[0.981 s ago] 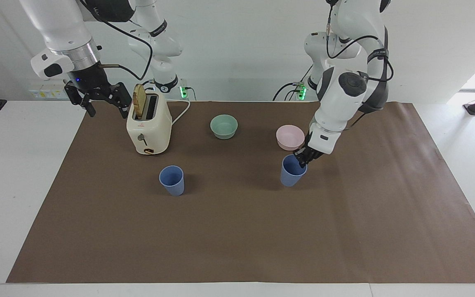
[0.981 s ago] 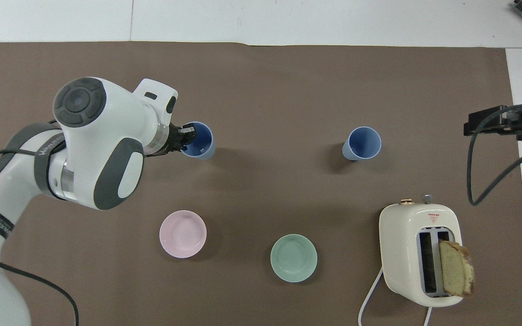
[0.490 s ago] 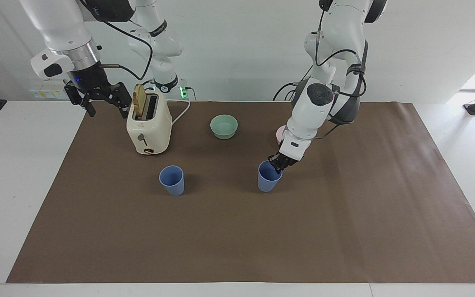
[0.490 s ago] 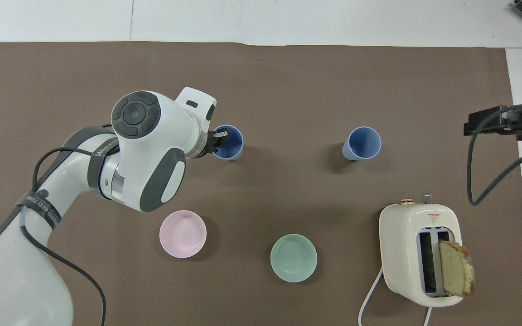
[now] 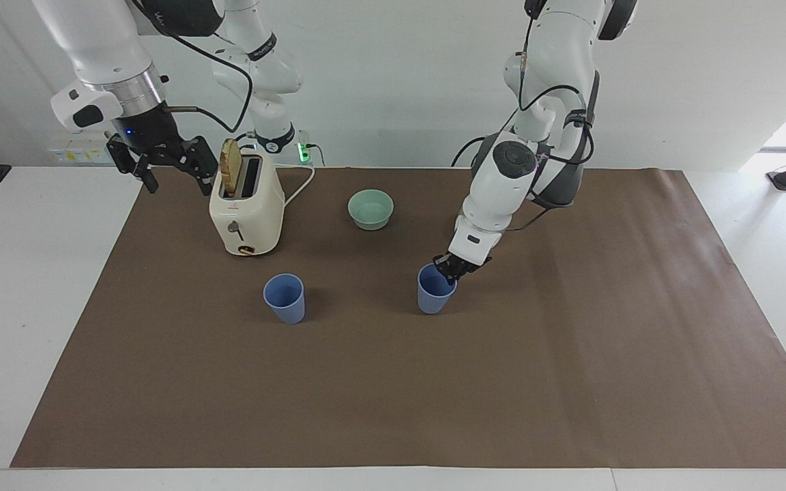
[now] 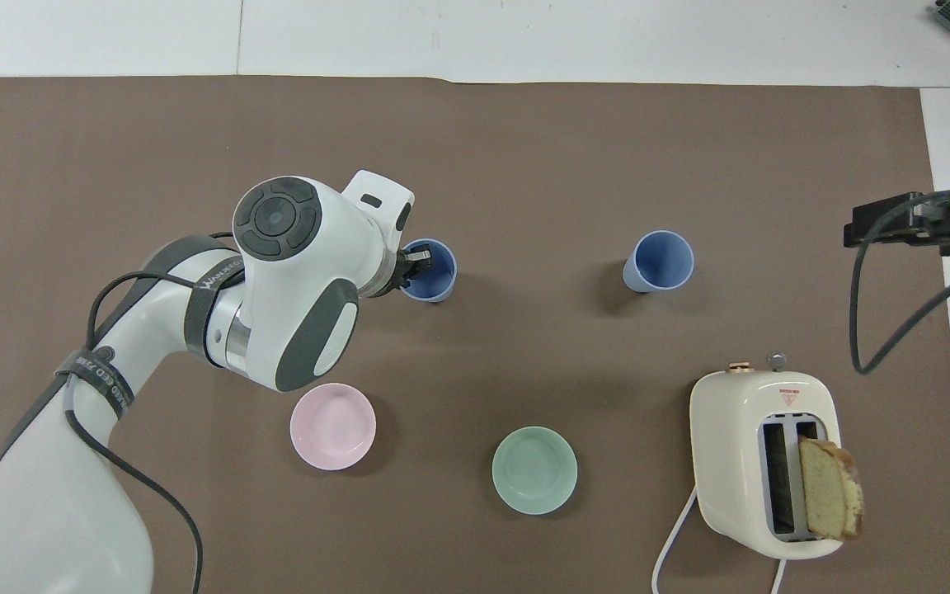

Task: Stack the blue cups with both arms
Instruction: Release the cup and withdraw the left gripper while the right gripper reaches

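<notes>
Two blue cups stand upright on the brown mat. My left gripper (image 5: 449,267) is shut on the rim of one blue cup (image 5: 432,294), holding it low over the middle of the mat. I cannot tell whether its base touches the mat. This gripper (image 6: 416,266) and its cup (image 6: 435,275) also show in the overhead view. The other blue cup (image 5: 284,298) stands free toward the right arm's end, also in the overhead view (image 6: 660,260). My right gripper (image 5: 169,169) hangs open and empty in the air beside the toaster, and it waits. It also shows in the overhead view (image 6: 895,224).
A cream toaster (image 5: 246,213) with a bread slice (image 5: 231,167) in one slot stands nearer the robots than the free cup. A green bowl (image 5: 370,208) and a pink bowl (image 6: 332,426) sit nearer the robots than the cups. My left arm hides the pink bowl in the facing view.
My left gripper has carried its blue cup toward the free cup, fast at first, then slower. The right arm and the free cup have not moved.
</notes>
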